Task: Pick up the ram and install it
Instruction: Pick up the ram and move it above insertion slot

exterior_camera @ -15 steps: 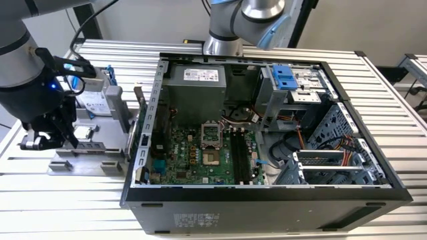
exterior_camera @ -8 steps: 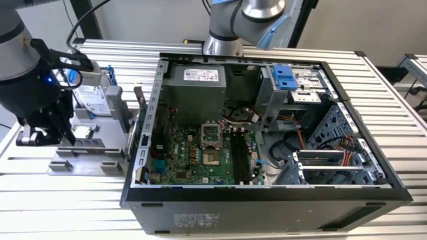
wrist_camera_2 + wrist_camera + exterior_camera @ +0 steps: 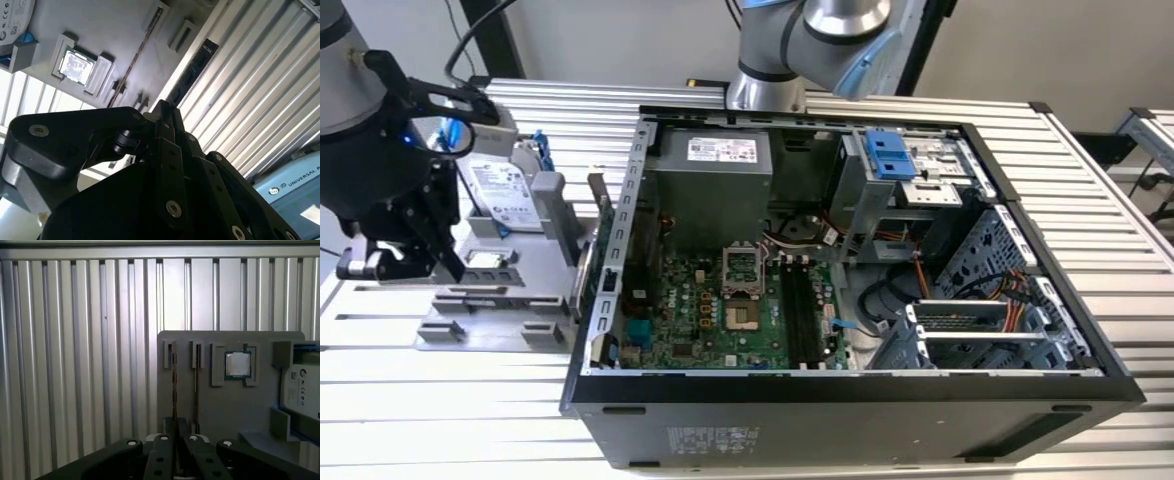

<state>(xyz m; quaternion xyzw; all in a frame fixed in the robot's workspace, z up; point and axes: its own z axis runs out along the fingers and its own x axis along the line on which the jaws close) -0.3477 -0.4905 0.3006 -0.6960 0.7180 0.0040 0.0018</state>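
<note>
In the second wrist view the ram (image 3: 192, 75) is a long, narrow, dark stick with black chips, reaching out from between my fingertips. In the first wrist view the ram (image 3: 174, 390) is edge-on, a thin line running from the fingers across the grey holder (image 3: 215, 405). My gripper (image 3: 175, 440) (image 3: 162, 112) is shut on it. In the exterior view my gripper (image 3: 403, 255) hangs over the grey holder (image 3: 494, 300), at that view's left of the open computer case (image 3: 854, 385). I cannot tell whether the ram is clear of its slot.
A second thin stick (image 3: 196, 380) stands on edge in the neighbouring slot. The holder also carries a square silver processor (image 3: 237, 364) (image 3: 487, 260) and a hard drive (image 3: 500, 190). Inside the case, the green motherboard (image 3: 707, 320) has long black slots (image 3: 803, 310). Cables and drive cages fill its right side.
</note>
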